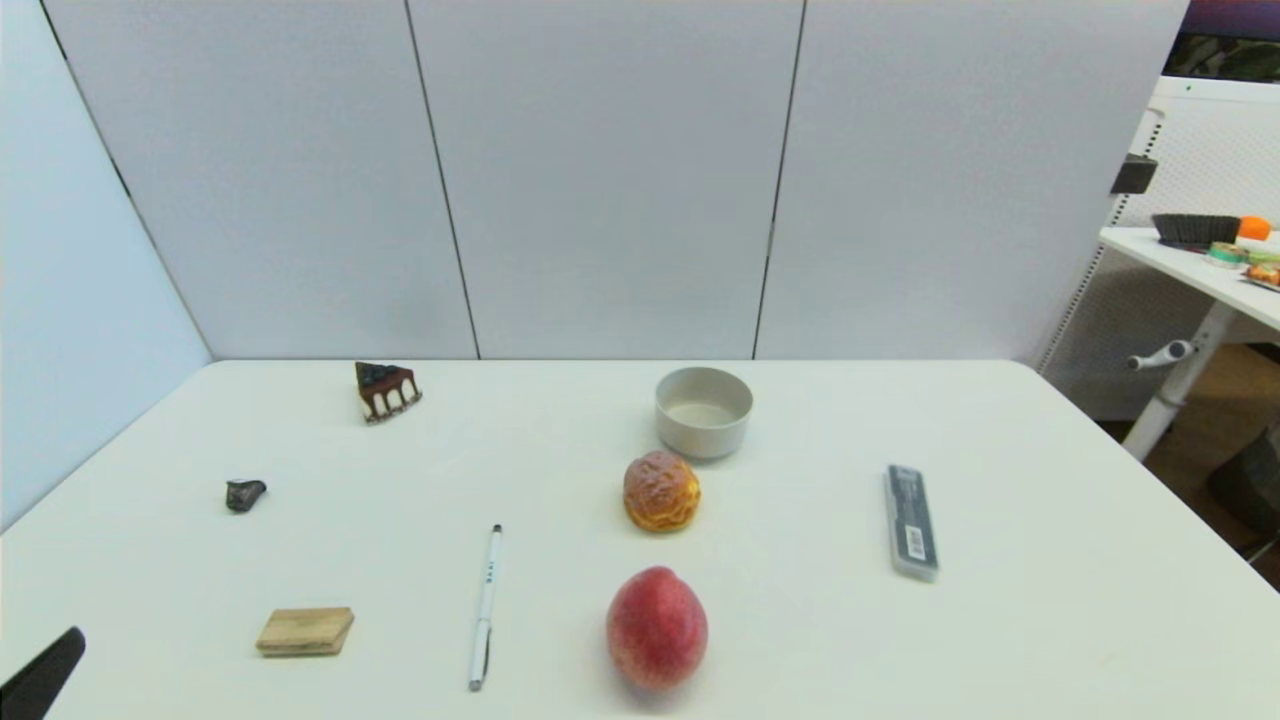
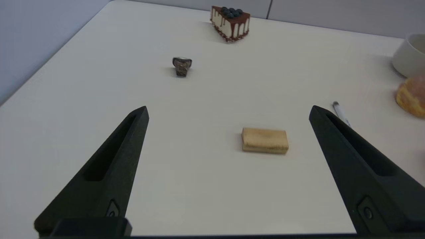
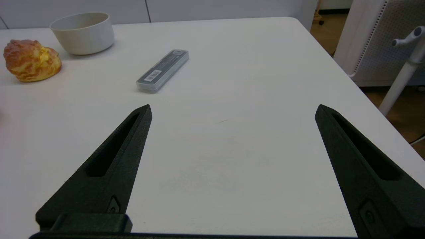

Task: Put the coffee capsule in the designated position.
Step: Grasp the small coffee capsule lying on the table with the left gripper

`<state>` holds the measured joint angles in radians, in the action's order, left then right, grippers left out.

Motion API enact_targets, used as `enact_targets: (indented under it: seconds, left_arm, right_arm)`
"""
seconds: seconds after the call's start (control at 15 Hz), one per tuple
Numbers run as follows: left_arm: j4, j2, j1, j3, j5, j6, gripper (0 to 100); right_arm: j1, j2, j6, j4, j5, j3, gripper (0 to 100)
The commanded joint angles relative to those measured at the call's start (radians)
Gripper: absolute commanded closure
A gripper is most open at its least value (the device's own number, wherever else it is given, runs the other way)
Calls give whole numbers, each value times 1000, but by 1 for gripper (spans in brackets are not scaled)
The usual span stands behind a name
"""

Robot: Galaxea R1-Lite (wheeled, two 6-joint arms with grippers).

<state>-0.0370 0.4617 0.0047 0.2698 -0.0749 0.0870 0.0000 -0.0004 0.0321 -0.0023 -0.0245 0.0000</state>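
At the near left corner of the head view, a black fingertip of the left gripper (image 2: 229, 113) is seen at the edge of the white table (image 1: 1050, 600); from its own wrist camera its two fingers are shown spread wide apart, nothing held between them, raised above the tabletop. The right gripper (image 3: 232, 109) is not seen from the head camera; in its wrist view its fingers are likewise spread wide and empty, over the table's right side. Nearest on the table, a red peach (image 1: 656, 628) is placed near the front centre, with a white pen (image 1: 485, 607) just to its left, lying lengthwise, and a small wooden block (image 1: 305, 631) farther left. Behind the peach a golden cream puff (image 1: 661, 491) is set, and just behind that a pale round bowl (image 1: 703, 411), empty. To the right, well apart from these, a flat grey case (image 1: 911, 521) with a barcode label is laid lengthwise. The coffee capsule (image 1: 244, 494), tiny, dark and slightly shiny, is found on the table's left side, alone on the bare surface, beyond the wooden block and well apart from the bowl. Farthest back on the left, a chocolate cake slice (image 1: 386, 389) topped with dark berries is placed near the rear wall panels.
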Motion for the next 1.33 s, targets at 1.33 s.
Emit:
enact_targets:
  seconds: [1.33]
  left_arm:
    - [678,1229,273,993,124,-394,0]
  right_arm:
    - [2,0,0,-1,0,0,0]
